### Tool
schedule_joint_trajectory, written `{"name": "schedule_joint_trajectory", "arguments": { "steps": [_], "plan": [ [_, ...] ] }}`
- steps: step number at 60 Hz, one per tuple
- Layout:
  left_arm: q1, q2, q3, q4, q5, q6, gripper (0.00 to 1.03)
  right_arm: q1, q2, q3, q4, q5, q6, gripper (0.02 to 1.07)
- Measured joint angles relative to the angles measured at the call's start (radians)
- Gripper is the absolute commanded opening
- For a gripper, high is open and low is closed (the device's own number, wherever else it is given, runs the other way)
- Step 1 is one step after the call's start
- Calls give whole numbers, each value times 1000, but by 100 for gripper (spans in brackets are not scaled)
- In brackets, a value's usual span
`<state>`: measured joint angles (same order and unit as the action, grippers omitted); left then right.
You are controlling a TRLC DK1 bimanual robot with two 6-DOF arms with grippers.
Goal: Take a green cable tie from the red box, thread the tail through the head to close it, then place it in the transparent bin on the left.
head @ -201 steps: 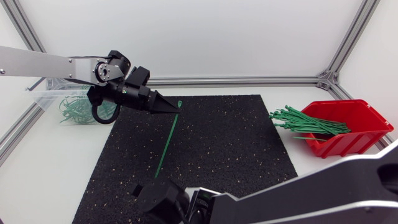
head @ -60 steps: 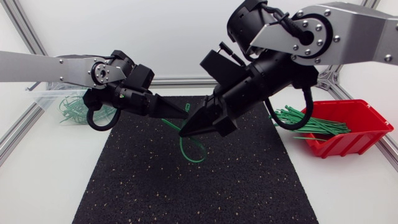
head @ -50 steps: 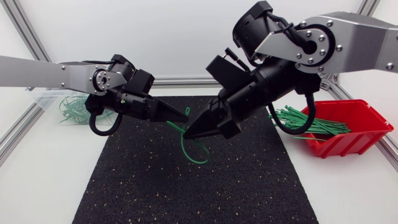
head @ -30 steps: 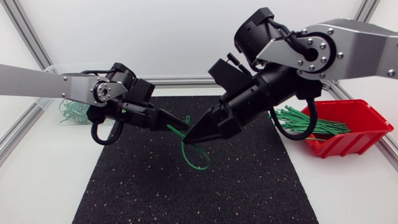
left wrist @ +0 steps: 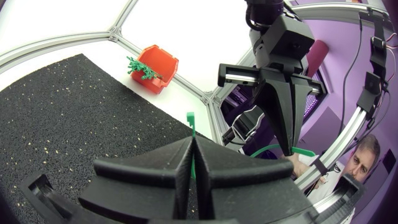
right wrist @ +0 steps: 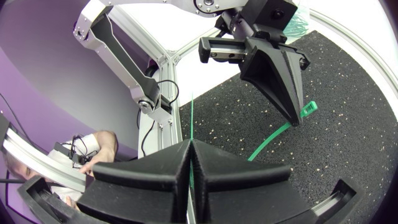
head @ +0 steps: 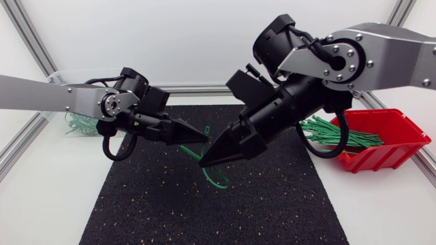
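L gripper clamped on green cable tie by its head | R gripper pinching the tail | loop hangs over mat | risk: tail prob misaligned w/ head, you push, it buckles/slips

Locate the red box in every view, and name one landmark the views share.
Head view: red box at the right, off the black mat's right edge.
Left wrist view: ahead of the left gripper, beyond the mat's far edge.
Right wrist view: not in it.
Shared landmark: the black mat, visible in all three.
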<state>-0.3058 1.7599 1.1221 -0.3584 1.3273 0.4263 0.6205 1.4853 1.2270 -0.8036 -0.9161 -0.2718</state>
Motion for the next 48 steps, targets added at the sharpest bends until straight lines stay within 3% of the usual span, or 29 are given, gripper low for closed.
{"name": "schedule_joint_trajectory", "arguments": {
  "steps": [11,20,28,40,48],
  "plan": [
    [-7,-6,-26,78,-1,0,4,14,18,-14,-5,12,-51,7],
    [-9,-9,-41,154,-8,-2,4,7,26,-15,-10,103,-75,7],
    [-18,-9,-68,211,-15,-5,4,-3,26,-15,-10,110,-124,7],
    [-42,-5,-137,369,-64,-23,4,-6,24,-23,2,161,-209,7],
    [-43,-5,-184,545,-92,-125,4,-6,22,-44,18,182,-231,7]
  ]
}}
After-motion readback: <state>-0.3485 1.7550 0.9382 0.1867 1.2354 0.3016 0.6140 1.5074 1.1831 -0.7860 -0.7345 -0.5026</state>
